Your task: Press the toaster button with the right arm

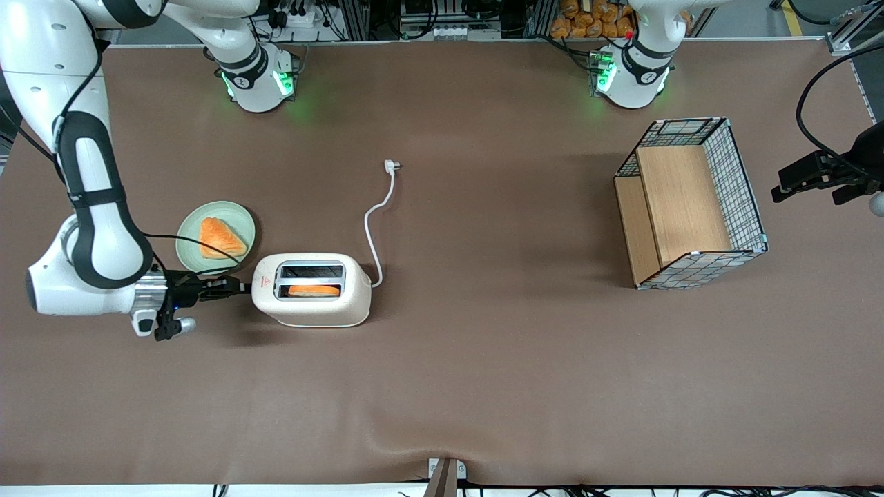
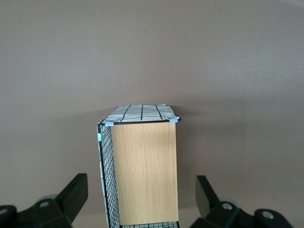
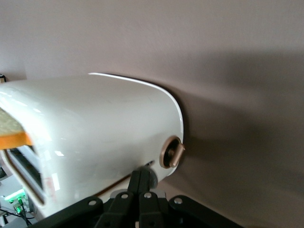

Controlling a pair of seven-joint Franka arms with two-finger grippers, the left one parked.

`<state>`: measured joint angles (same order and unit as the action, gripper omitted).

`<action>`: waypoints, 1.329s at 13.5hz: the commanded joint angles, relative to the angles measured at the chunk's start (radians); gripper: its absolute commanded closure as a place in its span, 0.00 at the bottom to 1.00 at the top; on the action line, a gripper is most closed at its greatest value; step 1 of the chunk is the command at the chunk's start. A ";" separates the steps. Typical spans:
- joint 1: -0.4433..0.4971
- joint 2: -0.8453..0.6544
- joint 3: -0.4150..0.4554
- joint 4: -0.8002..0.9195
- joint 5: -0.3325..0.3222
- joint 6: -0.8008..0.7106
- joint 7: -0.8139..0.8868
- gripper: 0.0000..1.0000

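Observation:
The cream-white toaster stands on the brown table with a toast slice in the slot nearer the front camera. My right arm's gripper is shut and empty, its tips against the toaster's end face toward the working arm's end of the table. In the right wrist view the shut fingertips touch the toaster at a small pale-grey round button, which they mostly hide. A copper-ringed dial sits beside it. The button does not show in the front view.
A green plate with a toast slice lies close to the gripper, farther from the front camera. The white cord trails from the toaster. A wire basket with wooden panels stands toward the parked arm's end.

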<state>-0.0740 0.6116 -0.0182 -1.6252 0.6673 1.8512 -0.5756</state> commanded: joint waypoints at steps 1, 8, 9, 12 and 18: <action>-0.021 0.000 0.006 0.120 -0.098 -0.096 0.013 0.50; -0.041 -0.199 -0.029 0.130 -0.311 -0.205 0.026 0.00; -0.040 -0.229 -0.029 0.130 -0.348 -0.220 0.033 0.00; -0.027 -0.332 -0.028 0.117 -0.422 -0.309 0.150 0.00; 0.089 -0.501 -0.025 0.031 -0.526 -0.352 0.359 0.00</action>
<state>0.0053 0.1605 -0.0424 -1.5270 0.1716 1.4838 -0.2468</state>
